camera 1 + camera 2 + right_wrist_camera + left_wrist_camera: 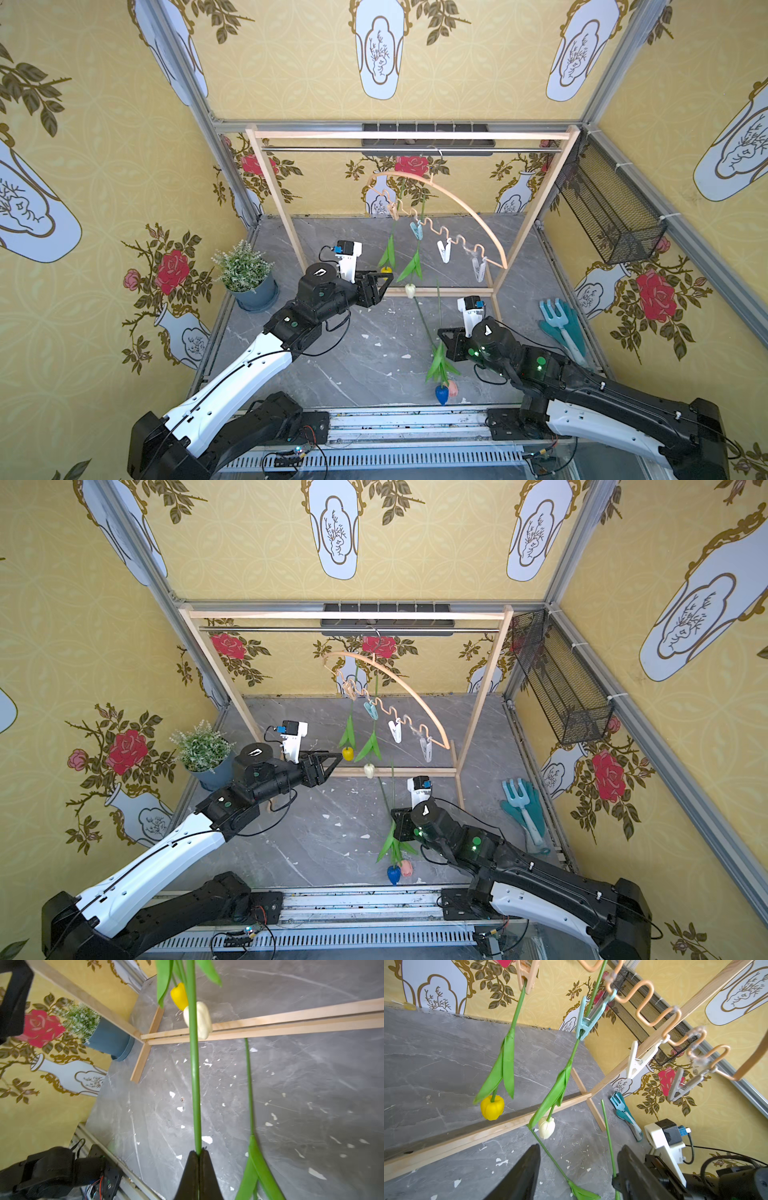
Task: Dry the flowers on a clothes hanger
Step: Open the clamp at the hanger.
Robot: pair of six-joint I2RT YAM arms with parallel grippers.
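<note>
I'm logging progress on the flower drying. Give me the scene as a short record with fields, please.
hanger: hooked on the rack's rod, tilted
hung: yellow tulip in beige clip; white tulip in blue clip
empty: white clip, clear clip
left gripper: open, holding nothing
right gripper: shut on a green stem; whose, unclear
not hung: blue tulip, pink tulip, heads near the table's front edge

The yellow tulip (492,1107) is hanging head down from a beige clip (527,976); the white tulip (546,1127) is hanging from a blue clip (586,1020) on the hanger (646,981); the left gripper (579,1151) is holding its jaws apart.
</note>
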